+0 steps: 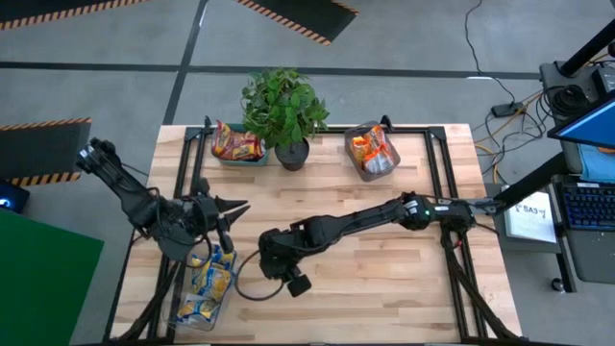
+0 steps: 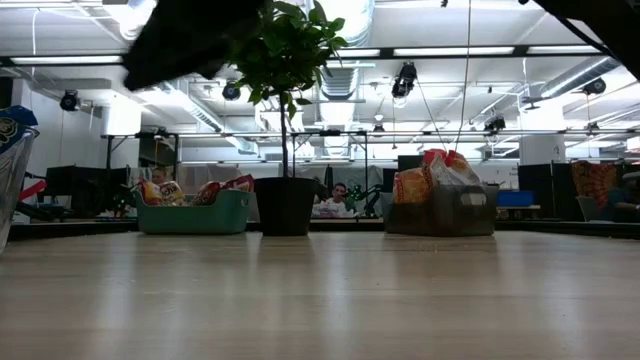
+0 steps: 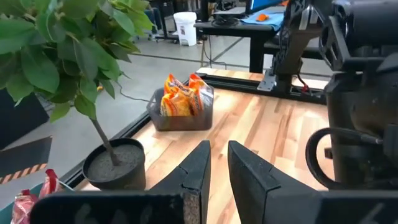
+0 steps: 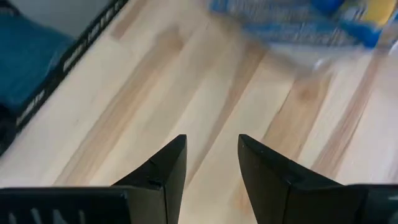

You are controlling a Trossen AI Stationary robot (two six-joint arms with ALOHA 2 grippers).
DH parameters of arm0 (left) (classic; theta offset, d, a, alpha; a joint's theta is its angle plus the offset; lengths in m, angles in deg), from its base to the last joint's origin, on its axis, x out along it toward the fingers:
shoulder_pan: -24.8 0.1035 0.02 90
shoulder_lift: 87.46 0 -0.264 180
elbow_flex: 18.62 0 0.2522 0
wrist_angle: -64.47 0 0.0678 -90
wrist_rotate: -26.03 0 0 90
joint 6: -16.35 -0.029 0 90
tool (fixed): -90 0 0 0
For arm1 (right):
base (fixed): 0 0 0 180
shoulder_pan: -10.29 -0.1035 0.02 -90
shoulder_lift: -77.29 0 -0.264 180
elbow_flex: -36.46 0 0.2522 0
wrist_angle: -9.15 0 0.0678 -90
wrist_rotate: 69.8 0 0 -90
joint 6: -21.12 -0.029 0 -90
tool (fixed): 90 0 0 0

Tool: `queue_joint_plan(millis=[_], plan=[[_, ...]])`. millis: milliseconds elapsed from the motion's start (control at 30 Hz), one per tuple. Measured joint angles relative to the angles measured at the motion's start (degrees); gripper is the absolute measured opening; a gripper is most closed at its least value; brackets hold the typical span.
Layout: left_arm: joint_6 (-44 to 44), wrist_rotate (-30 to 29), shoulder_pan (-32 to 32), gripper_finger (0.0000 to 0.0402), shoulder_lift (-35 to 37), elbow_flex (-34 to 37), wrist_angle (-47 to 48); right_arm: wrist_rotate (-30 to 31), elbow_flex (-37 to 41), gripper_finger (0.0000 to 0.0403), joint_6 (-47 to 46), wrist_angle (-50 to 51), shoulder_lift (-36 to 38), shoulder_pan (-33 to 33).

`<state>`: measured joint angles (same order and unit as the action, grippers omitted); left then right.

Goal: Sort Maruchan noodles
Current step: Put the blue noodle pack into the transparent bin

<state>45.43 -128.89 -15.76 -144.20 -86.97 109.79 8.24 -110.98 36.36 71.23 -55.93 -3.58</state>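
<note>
The butcher-block table (image 1: 384, 288) filled the middle of the high view, and honestly most of it was bare wood. Both dark arms were bunched up lower left of centre. The potted plant (image 1: 283, 111) stood at the top edge, between two bins. The teal bin (image 1: 235, 157), upper left of it, had red and orange Maruchan noodles (image 1: 237, 144) in it, and the dark grey bin (image 1: 373, 163) to the upper right held orange packets (image 1: 365, 146). A clear bin (image 1: 183, 306) at the lower left was stuffed with blue-and-yellow packets (image 1: 209, 282).

The left gripper (image 3: 217, 171) hung just above that clear bin, its fingers (image 3: 196, 168) nearly together with just a thin gap and nothing between them. The right gripper (image 4: 211, 163) sat well above bare wood just right of the clear bin, jaws partly apart and empty, with a blurry blue-and-yellow packet (image 4: 292, 18) across the top of its wrist view.
</note>
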Motion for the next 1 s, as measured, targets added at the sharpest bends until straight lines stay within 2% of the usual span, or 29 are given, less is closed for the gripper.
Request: queue_joint_plan(millis=[100,233,433,700,900,1000], plan=[[0.0,0.0,0.0,0.0039,-0.5,0.0,0.0,0.1,2.3,0.0135,-0.3,1.8,1.1,-0.5],[0.0,0.1,0.0,0.0039,-1.0,0.0,0.0,0.1,9.4,0.0134,-1.4,0.5,5.0,-1.4],[2.5,2.3,0.0,0.0039,-1.9,0.0,-0.7,0.9,28.7,0.0134,-4.0,-13.7,15.4,-2.0],[6.2,16.0,0.0,0.0039,-5.4,0.0,-5.4,8.9,57.6,0.0134,-7.2,-39.0,33.8,-3.0],[11.0,29.5,0.2,0.0039,-9.5,0.0,-5.0,9.6,74.5,0.0134,-10.2,-58.1,44.5,-3.2],[16.0,36.3,0.2,0.0039,-11.2,-0.5,-0.6,9.6,80.5,0.0134,-10.9,-64.7,48.2,-3.2]])
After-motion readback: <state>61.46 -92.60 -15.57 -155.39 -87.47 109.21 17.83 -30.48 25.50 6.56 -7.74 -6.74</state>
